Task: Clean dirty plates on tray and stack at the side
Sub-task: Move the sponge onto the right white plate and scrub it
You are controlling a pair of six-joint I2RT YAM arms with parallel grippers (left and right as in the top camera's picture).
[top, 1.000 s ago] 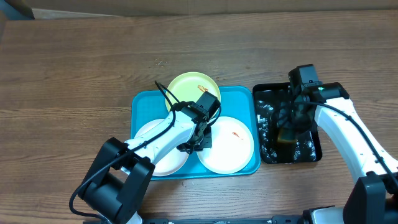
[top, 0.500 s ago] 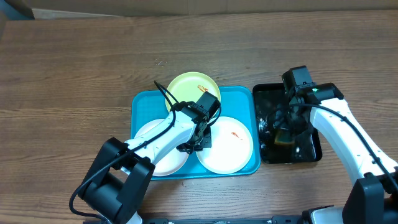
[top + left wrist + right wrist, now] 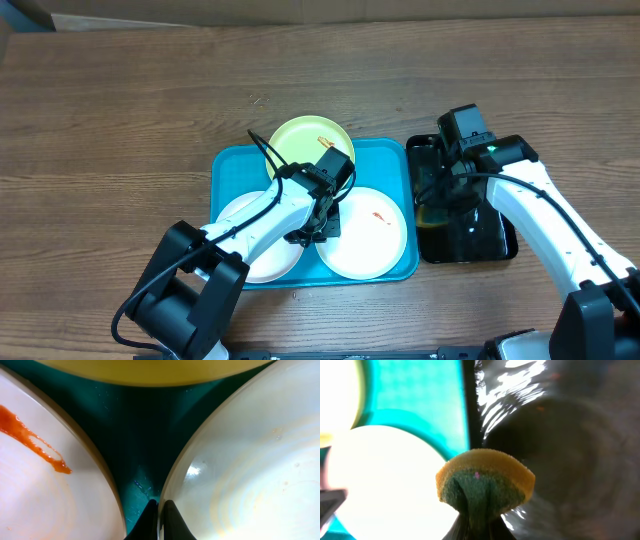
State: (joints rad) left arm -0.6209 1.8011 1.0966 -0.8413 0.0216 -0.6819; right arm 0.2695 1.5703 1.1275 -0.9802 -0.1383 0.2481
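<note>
The turquoise tray (image 3: 230,165) holds three plates. The yellow-green plate (image 3: 305,140) at its far edge has a red smear. A white plate (image 3: 365,240) at the right has a small red smear. A second white plate (image 3: 250,255) at the left is partly under my left arm. My left gripper (image 3: 325,218) sits between the plates. In the left wrist view it (image 3: 160,510) is shut on the rim of a white plate (image 3: 250,475). My right gripper (image 3: 440,205) is shut on a yellow-green sponge (image 3: 485,482) above the black tray's left edge.
The black tray (image 3: 495,240) with wet glints stands right of the turquoise tray; it also shows in the right wrist view (image 3: 570,435). The wooden table (image 3: 120,120) stretches left and behind. A smeared white plate (image 3: 40,485) lies left of the left jaws.
My right gripper has moved left with the sponge, from the middle of the black tray to its left edge near the turquoise tray. The left arm has not moved.
</note>
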